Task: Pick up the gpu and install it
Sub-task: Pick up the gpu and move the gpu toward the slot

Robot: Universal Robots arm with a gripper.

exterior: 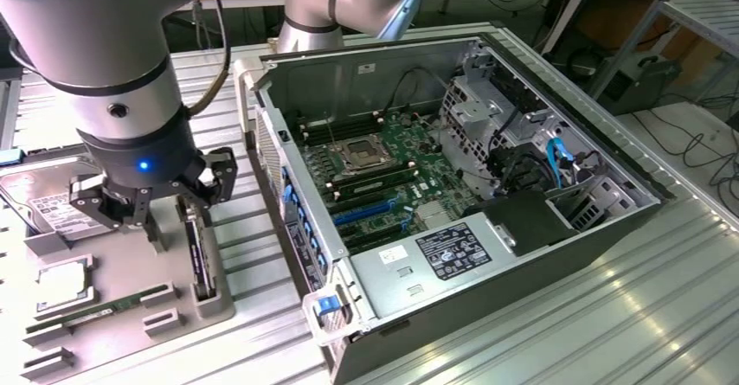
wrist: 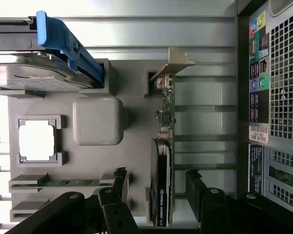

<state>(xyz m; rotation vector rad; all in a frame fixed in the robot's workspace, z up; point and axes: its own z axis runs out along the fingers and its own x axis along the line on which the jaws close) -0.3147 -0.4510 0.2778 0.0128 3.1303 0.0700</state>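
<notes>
The gpu (wrist: 162, 161) — marked NVIDIA, stood on edge in the tray (wrist: 136, 112) between case (wrist: 283, 73) and CPU (wrist: 36, 140) — is framed, untouched, by the gripper (wrist: 157, 185), jaws spread wide.

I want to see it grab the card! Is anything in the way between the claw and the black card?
Nothing visible blocks it. The open claw is right over the black card, which stands on edge in the gray tray.

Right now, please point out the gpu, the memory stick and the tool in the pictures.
gpu (wrist: 162, 161): wrist view, on its black fan cover.
memory stick (wrist: 71, 183): wrist view, middle of the green board.
tool (exterior: 171, 219): exterior view, midway between its fingertips.
</notes>
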